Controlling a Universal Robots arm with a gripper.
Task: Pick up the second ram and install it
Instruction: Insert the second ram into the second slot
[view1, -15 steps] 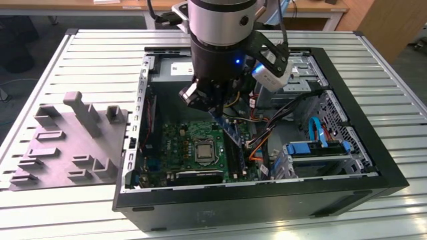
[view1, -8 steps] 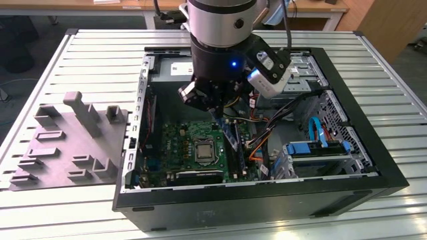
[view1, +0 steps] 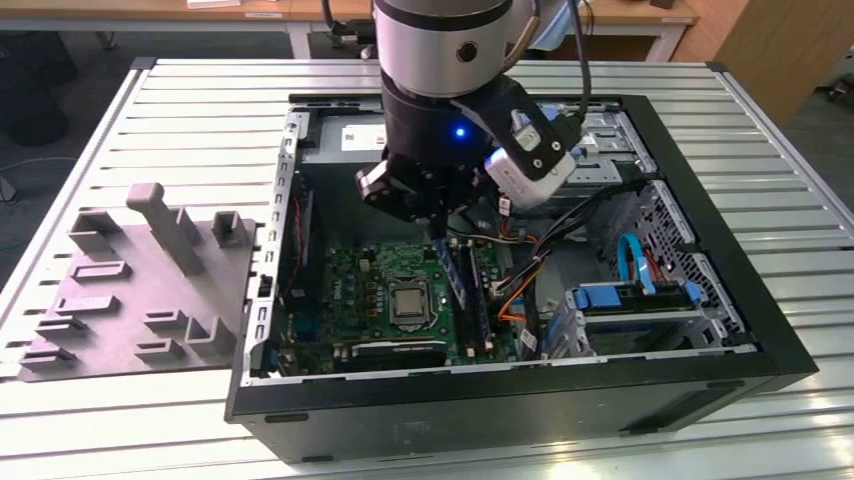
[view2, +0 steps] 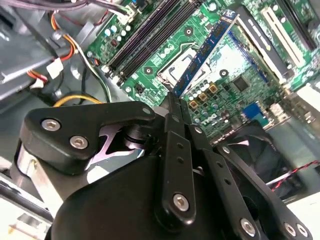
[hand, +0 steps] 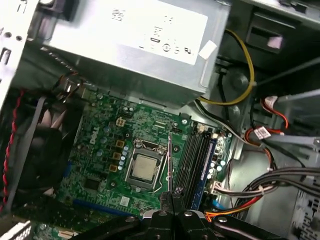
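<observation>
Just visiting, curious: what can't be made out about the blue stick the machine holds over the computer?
Thin blue circuit-board stick: edge-on in the first wrist view, faces hidden.
Its gripped end: covered by the black jaws in the second wrist view.
Its surface detail: too small in the exterior view.

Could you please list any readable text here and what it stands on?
On the white label of the grey metal power supply box: print too small to read.
On the green motherboard: "DELL" in white; smaller markings, illegible.
On the blue ram stick in the black gripper: nothing legible.
</observation>
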